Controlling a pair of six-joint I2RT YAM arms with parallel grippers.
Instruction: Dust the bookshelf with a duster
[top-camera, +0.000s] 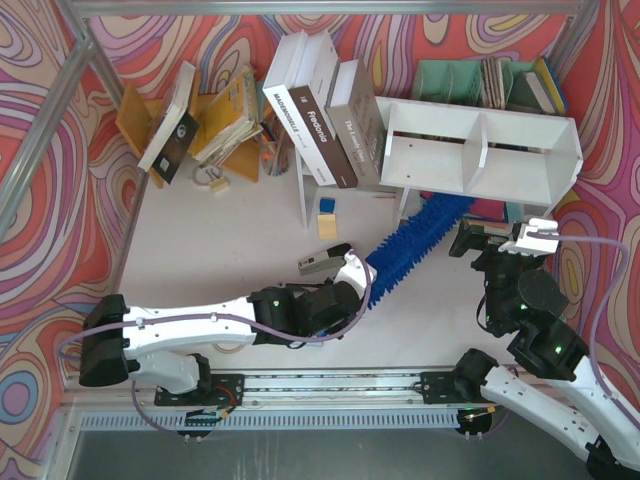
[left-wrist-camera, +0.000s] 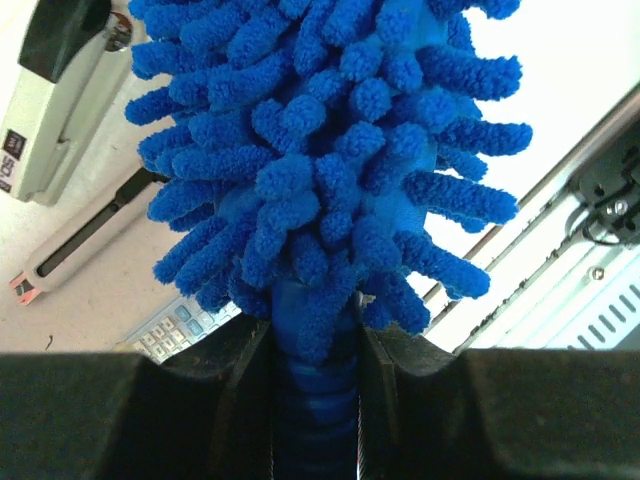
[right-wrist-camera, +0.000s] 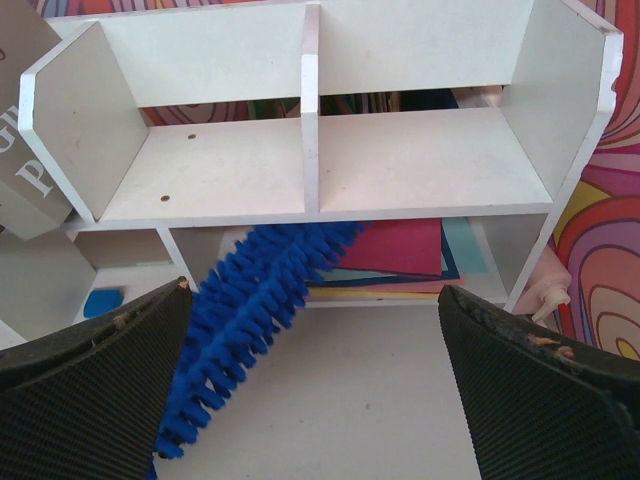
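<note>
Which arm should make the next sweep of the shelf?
Left. The left end effector grips the duster by its handle, head reaching into the shelf. The right end effector is open and empty.

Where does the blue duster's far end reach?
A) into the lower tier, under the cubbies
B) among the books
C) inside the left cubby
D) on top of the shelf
A: the duster, held by the left gripper, slants under the cubby floor into the lower tier of the shelf.
</note>
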